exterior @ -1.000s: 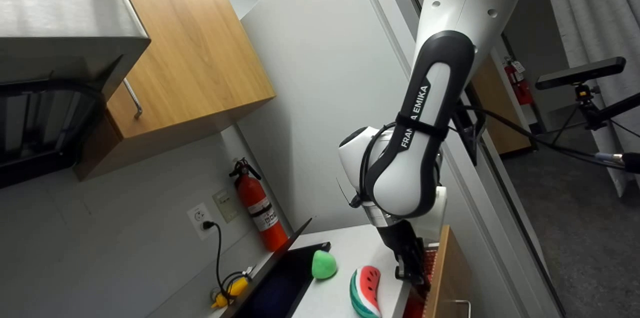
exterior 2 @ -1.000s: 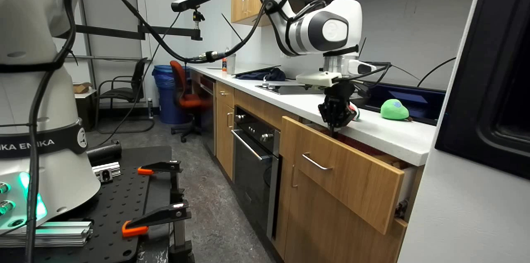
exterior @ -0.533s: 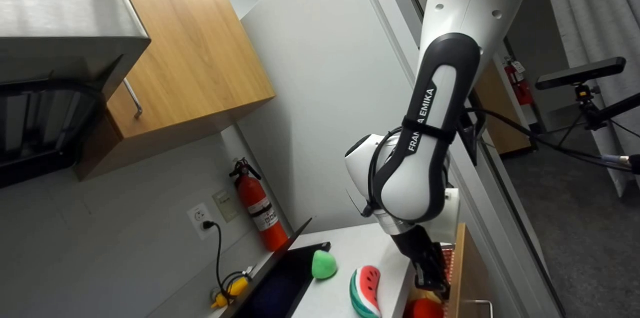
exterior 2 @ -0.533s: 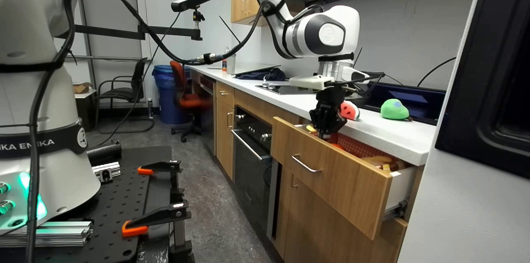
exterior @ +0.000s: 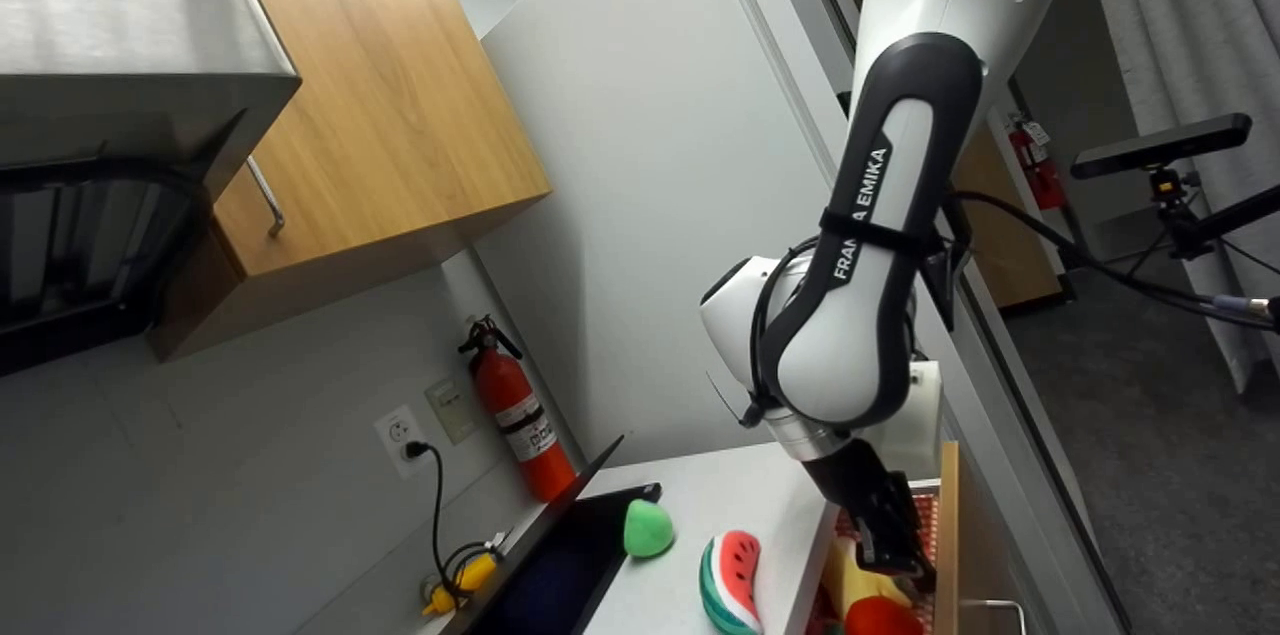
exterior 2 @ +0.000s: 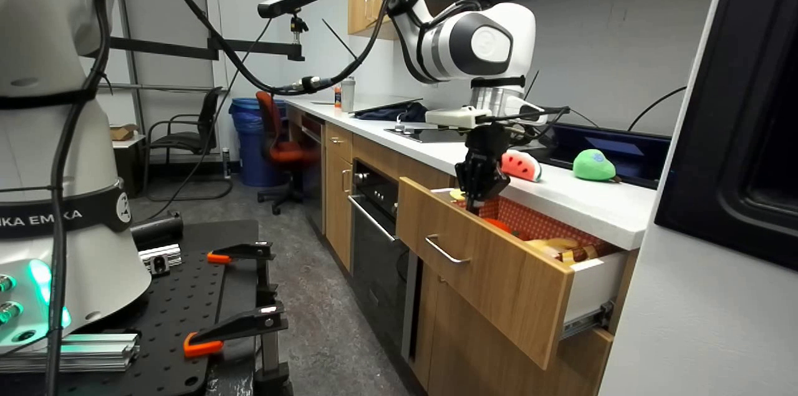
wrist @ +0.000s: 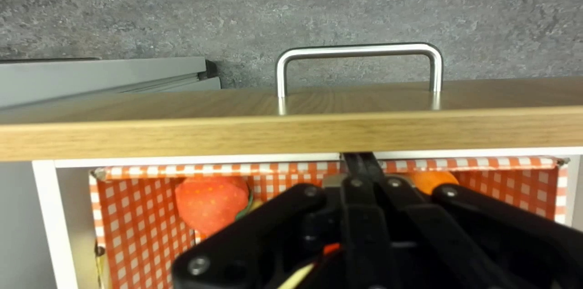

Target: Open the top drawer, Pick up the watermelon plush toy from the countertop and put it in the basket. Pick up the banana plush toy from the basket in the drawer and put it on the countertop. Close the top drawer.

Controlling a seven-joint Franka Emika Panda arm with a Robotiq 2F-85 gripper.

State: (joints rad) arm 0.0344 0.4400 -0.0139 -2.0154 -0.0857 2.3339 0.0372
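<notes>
The top drawer (exterior 2: 486, 271) stands open; its front edge also crosses the wrist view (wrist: 227, 136). My gripper (wrist: 357, 159) is shut with no object between its fingers. Its fingertips are down at the inner side of the drawer front, also in both exterior views (exterior: 925, 580) (exterior 2: 474, 206). The watermelon plush (exterior: 735, 575) lies on the white countertop (exterior: 690, 480), also in an exterior view (exterior 2: 521, 166). The red-checked basket (wrist: 132, 220) sits inside the drawer. A pale yellow thing in it (exterior: 855, 575) may be the banana plush; I cannot tell surely.
A green plush (exterior 2: 593, 165) stands on the countertop near a dark open case (exterior: 560, 565). The basket also holds a red strawberry-like plush (wrist: 212, 202) and an orange thing (wrist: 435, 180). The drawer handle (wrist: 360, 51) sticks out front. A white wall (exterior 2: 704, 296) borders the drawer's side.
My gripper has moved outward, away from the counter, and the drawer has slid further open with it. More of the basket and its contents show. The watermelon has not moved.
</notes>
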